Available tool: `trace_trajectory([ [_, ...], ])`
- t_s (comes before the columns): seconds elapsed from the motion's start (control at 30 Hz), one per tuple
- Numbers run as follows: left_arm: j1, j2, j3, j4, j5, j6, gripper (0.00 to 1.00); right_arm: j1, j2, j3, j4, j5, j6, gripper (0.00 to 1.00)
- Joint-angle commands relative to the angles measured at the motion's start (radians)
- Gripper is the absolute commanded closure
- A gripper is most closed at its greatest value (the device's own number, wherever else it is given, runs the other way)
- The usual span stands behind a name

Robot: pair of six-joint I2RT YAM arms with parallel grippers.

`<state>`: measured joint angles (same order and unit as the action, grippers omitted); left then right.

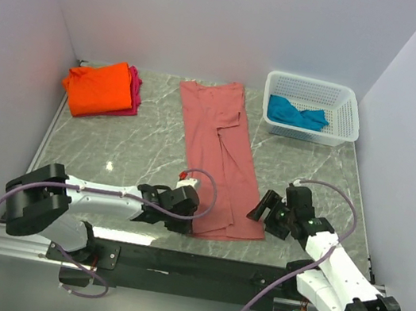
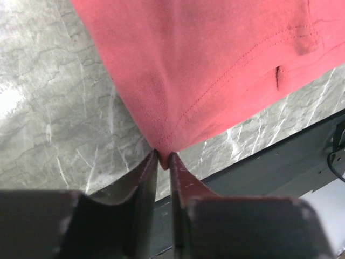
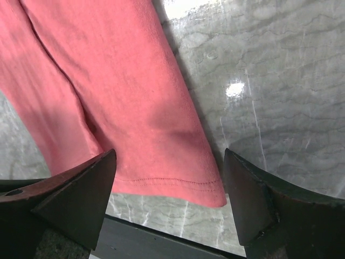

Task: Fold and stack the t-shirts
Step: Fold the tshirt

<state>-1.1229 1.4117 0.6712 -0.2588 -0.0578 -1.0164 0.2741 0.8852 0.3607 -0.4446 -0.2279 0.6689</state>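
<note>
Lengthwise down the middle of a grey marbled table (image 1: 128,149) lies a dusty salmon-pink shirt (image 1: 220,154). It is folded into a long narrow strip, with its collar end at the far side and its bottom hem by the near edge, and it slants slightly to the right as it comes nearer. The cloth is soft and matte, with a raised fold running down its length, a stitched hem, and a few ripples at the near end. The left gripper (image 2: 163,157) has its two dark fingers squeezed almost together on the near left corner of this shirt, and the cloth draws into a point where they pinch it. The right gripper (image 3: 168,156) is spread wide over the near right corner, one finger on each side of the hem, holding nothing; whether its fingers touch the table cannot be told. In the far left corner sits a folded bright orange shirt (image 1: 99,88), lying on top of a magenta shirt (image 1: 134,94) whose edge shows along its right side. In the far right corner stands a white mesh basket (image 1: 349,116) with a teal shirt (image 1: 296,113) crumpled inside. Both corners are well apart from the salmon-pink shirt. A black rail (image 1: 196,266) runs along the table's near edge, near the hem.
</note>
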Motion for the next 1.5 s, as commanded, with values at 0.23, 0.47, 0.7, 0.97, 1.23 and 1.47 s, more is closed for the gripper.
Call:
trace_trajectory([
  [0.23, -0.011, 0.035, -0.027, -0.008, -0.013, -0.036, 0.99, -0.006, -0.009, -0.013, -0.051, 0.058, 0.041, 0.14],
  [0.47, -0.012, -0.08, -0.067, -0.034, -0.02, -0.08, 0.99, 0.002, -0.043, -0.032, -0.13, -0.034, 0.097, 0.18],
  [0.7, -0.012, -0.146, -0.099, -0.04, -0.024, -0.106, 0.99, 0.013, -0.078, -0.005, -0.221, -0.073, 0.055, 0.25],
  [0.97, -0.012, -0.172, -0.133, -0.019, -0.024, -0.128, 0.99, 0.051, -0.055, -0.043, -0.163, -0.1, 0.086, 0.37],
  [1.23, -0.014, -0.198, -0.142, -0.031, -0.016, -0.157, 0.99, 0.089, -0.017, -0.054, -0.106, -0.145, 0.109, 0.92],
  [1.47, -0.089, -0.309, -0.186, -0.077, 0.044, -0.277, 0.99, 0.18, -0.167, -0.083, -0.259, -0.172, 0.172, 1.0],
])
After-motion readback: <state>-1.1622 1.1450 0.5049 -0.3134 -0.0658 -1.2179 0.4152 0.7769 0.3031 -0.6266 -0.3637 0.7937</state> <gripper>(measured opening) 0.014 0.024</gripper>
